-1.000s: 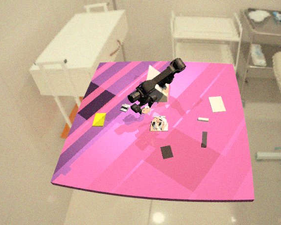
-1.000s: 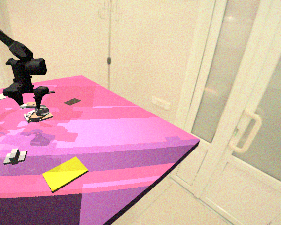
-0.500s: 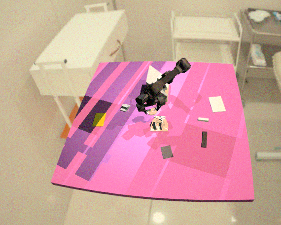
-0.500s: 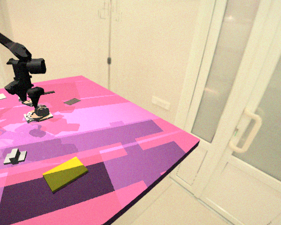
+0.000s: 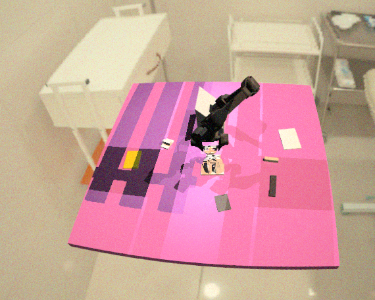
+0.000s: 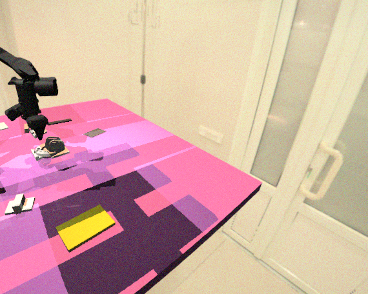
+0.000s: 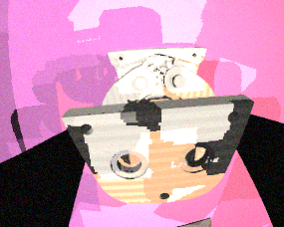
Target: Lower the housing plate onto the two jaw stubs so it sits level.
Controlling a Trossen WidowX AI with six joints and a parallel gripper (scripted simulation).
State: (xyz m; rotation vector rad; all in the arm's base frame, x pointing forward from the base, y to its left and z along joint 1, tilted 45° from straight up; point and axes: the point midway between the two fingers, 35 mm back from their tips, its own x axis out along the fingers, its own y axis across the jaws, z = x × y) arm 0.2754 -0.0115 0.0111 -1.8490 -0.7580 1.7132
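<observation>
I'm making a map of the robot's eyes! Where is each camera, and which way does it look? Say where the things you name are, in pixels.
Top: high up, looking down at the pink table (image 5: 191,230); shows the black arm (image 5: 218,115) (image 6: 7,58).
Exterior: beside the table, looking across it towards the door (image 6: 285,145); shows arm and gripper (image 6: 37,129) (image 7: 159,125).
Wrist: on the arm, looking past the fingers at the housing plate (image 5: 210,149) (image 7: 159,171).
Top and exterior share the yellow block (image 5: 130,160) (image 6: 86,230).
</observation>
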